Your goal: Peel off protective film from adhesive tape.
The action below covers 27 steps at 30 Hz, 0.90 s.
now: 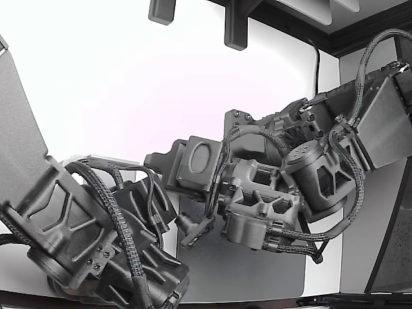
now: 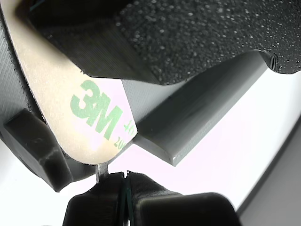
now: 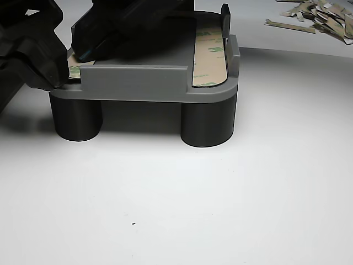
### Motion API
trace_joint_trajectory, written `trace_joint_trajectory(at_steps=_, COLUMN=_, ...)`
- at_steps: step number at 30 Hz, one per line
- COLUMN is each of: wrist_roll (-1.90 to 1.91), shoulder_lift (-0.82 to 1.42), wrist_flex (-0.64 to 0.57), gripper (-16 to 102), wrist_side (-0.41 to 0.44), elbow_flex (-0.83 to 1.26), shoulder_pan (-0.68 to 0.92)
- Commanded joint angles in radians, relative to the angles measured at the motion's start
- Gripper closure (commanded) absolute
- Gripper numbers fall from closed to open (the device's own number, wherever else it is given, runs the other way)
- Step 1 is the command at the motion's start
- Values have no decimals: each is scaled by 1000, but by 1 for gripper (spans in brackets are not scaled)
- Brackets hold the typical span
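Observation:
The protective film (image 2: 61, 103) is a tan strip printed with a green 3M logo. It lies on the grey fixture (image 2: 197, 117), and its rounded end is free at the fixture's edge. My gripper (image 2: 110, 173) has a thin metal tip just below that rounded end, and a dark foam-faced pad (image 2: 202, 37) covers the film from the other side. In the other view the gripper (image 3: 58, 69) sits at the fixture's left corner over this film (image 3: 74, 70). A second taped strip (image 3: 209, 52) lies uncovered along the fixture's right side. Whether the film is pinched is hidden.
The fixture (image 3: 138, 83) stands on round dark legs (image 3: 208, 122) on a white table. A heap of peeled film scraps (image 3: 320, 16) lies at the far right of the other view. In the exterior view two dark arms (image 1: 270, 187) crowd over a grey plate (image 1: 257, 270).

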Motion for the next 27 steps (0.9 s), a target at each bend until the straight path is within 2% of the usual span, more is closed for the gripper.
trace_joint_trajectory(at_steps=1, wrist_roll=0, shoulder_lift=23, wrist_flex=-26, gripper=97, wrist_side=11, elbow_flex=-18, shoulder_pan=-8)
trace_joint_trajectory(at_steps=27, wrist_roll=-6, shoulder_lift=18, wrist_flex=-80, gripper=97, wrist_side=38, elbow_flex=5, shoulder_pan=-9)
